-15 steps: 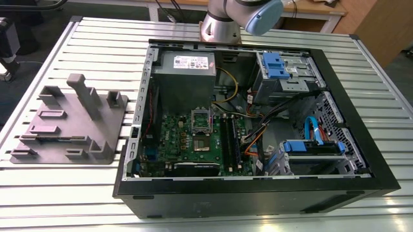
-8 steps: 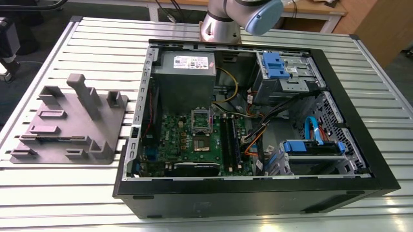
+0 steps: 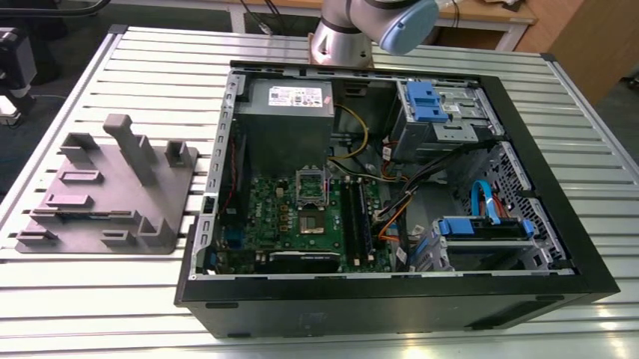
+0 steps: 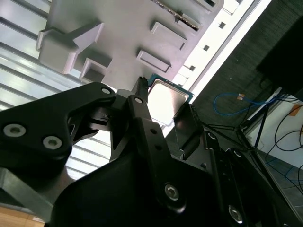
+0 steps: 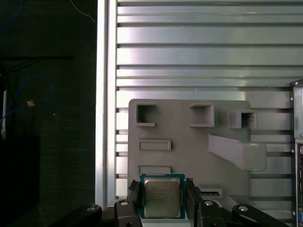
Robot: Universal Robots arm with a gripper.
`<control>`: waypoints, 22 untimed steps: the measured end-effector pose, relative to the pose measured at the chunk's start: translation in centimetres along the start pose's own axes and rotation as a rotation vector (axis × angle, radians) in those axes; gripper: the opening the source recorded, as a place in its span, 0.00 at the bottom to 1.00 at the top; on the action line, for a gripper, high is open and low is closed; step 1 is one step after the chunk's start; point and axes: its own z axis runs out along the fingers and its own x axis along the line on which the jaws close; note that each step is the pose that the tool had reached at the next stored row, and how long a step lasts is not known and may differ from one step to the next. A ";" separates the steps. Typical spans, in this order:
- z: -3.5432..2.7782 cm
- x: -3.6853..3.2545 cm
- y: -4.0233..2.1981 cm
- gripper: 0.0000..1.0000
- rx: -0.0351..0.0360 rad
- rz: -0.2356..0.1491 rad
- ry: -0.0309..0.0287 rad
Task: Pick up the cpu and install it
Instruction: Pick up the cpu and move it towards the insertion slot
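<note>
The cpu [image 5: 162, 197] is a thin square chip with a pale metal top and a green rim. My gripper [image 5: 162, 190] is shut on it, a dark finger [image 5: 134, 194] pressing each of two opposite edges. In both wrist views the chip hangs well above the grey moulded fixture [image 5: 189, 142] on the slatted table. The second wrist view shows the cpu [image 4: 165, 100] edge-on between the fingers [image 4: 139, 97]. In the exterior view the green motherboard [image 3: 269, 217] lies inside the open computer case [image 3: 399, 288], with its dark square socket [image 3: 311, 224] bare and the metal frame [image 3: 311, 183] standing open.
The grey fixture [image 3: 100, 187] sits at the exterior view's left, beside the case, with an upright post [image 3: 130, 146]. Cables [image 3: 399, 202], blue drive bays [image 3: 424, 101] and a power supply [image 3: 289, 105] crowd the case. The arm's elbow [image 3: 370, 26] rises behind it.
</note>
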 end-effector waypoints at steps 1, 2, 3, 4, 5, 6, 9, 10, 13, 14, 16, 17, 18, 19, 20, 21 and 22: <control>0.00 -0.11 0.00 0.47 -0.0001 0.000 -0.0001; 0.00 -0.23 0.01 0.47 -0.0001 0.000 -0.0001; 0.00 -0.41 0.01 0.47 0.0000 0.000 0.0000; 0.00 -0.57 0.01 0.47 -0.0001 0.000 -0.0001; -0.01 -0.74 0.01 0.47 0.0000 0.000 0.0000; 0.00 -0.90 0.02 0.47 0.0000 0.000 -0.0001; -0.01 -1.34 0.02 0.47 -0.0001 0.000 -0.0001; -0.01 -1.48 0.03 0.47 0.0000 0.000 -0.0001; -0.02 -1.94 0.03 0.47 0.0000 0.000 0.0000; -0.02 -2.10 0.03 0.47 0.0000 0.000 0.0000; -0.02 -2.42 0.04 0.47 -0.0001 0.000 -0.0001; -0.02 -2.61 0.04 0.47 -0.0001 0.000 -0.0001; -0.03 -2.79 0.04 0.47 0.0000 0.000 -0.0001; -0.03 -2.97 0.05 0.47 -0.0001 0.000 -0.0001; -0.03 -3.15 0.05 0.47 0.0000 0.000 -0.0001; -0.03 -3.33 0.05 0.47 0.0000 0.000 -0.0001; -0.04 -3.51 0.06 0.47 0.0000 0.000 0.0000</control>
